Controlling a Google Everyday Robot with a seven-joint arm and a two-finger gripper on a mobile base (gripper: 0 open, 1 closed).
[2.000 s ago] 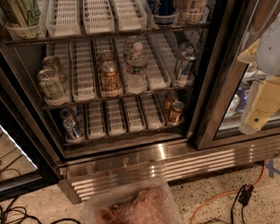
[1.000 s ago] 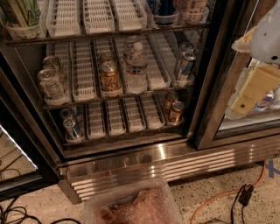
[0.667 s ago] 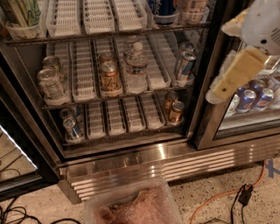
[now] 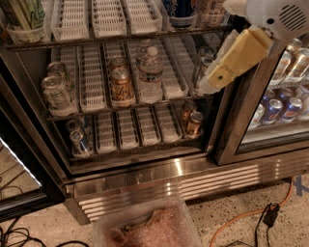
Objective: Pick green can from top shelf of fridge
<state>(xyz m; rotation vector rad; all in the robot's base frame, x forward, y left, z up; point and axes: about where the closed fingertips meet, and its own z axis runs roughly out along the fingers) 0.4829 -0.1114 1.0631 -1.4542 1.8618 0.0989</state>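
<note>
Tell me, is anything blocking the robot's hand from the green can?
Nothing visible does. The tall green streaked can stands front left on the dark wire top shelf; the cream gripper hangs lower, far to its right.

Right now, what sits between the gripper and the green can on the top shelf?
In the camera view: three white lane trays and a blue can, with the gripper at right and the green can far left.

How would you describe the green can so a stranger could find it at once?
Start at the fridge with the steel grille at its base and follow its top shelf to the far left tray. There stands the green can, tall, slim and pale-streaked, unlike the shorter silvery cans and orange-brown cans one shelf down; the robot's hand hangs at the fridge's right side.
</note>
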